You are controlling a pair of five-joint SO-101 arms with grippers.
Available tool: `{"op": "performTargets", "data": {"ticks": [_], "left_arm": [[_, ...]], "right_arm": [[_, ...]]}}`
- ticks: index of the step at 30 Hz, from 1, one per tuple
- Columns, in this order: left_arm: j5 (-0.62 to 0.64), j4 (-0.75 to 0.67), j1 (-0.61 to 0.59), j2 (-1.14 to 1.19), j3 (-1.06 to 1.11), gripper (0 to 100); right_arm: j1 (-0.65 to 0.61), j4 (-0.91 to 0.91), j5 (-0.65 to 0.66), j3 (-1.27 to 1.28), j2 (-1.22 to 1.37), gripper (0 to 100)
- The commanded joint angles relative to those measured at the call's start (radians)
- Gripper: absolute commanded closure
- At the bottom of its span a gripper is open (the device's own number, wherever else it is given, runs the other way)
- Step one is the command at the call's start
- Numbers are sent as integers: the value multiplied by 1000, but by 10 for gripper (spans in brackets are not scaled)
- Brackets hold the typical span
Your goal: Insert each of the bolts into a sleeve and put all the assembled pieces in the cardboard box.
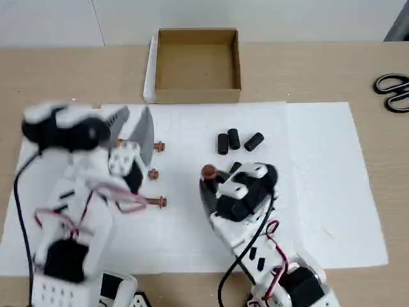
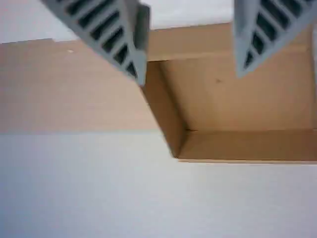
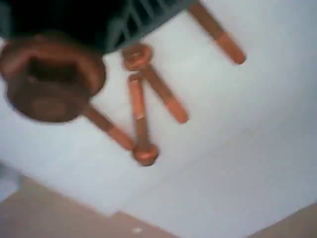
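1. Two arms stand over a white sheet (image 1: 319, 192) on the table (image 1: 64, 70). The left gripper (image 1: 135, 115) hangs over the sheet's left side with its grey ribbed fingers (image 2: 114, 39) spread wide and nothing between them.
2. Seen from the left wrist, those spread fingers frame a near corner of the cardboard box (image 1: 198, 96), which sits open at the sheet's far edge.
3. Near the middle of the sheet, the right gripper (image 1: 211, 179) is closed around a copper bolt (image 1: 209, 171). The bolt's flanged head looms large in the right wrist view, and whether anything surrounds its shank cannot be told.
4. Loose bolts (image 1: 153, 173) lie scattered on the sheet between the two arms, just beside the left gripper.
5. Three black sleeves (image 1: 234, 139) rest close together on the sheet beyond the right gripper, between it and the box.
6. Scissors (image 1: 391, 93) lie at the table's right edge, well apart from everything else.
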Motion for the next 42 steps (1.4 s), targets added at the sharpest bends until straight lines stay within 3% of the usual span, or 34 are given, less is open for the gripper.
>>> {"op": "performTargets", "data": {"ticks": [1,10,18,24,42], "left_arm": [[38,-25,-52,160,-173,889],[48,91,-109,493,-366,889],[48,106,-89,543,-372,942],[46,104,-60,543,-372,983],[48,110,-61,535,-297,985]], "right_arm": [[91,-36,8,-3,-1,995],[311,-41,2,31,130,995],[381,-222,-117,-155,570,995],[404,-268,-218,-537,1095,995],[338,-260,-183,-1743,2153,995]]}}
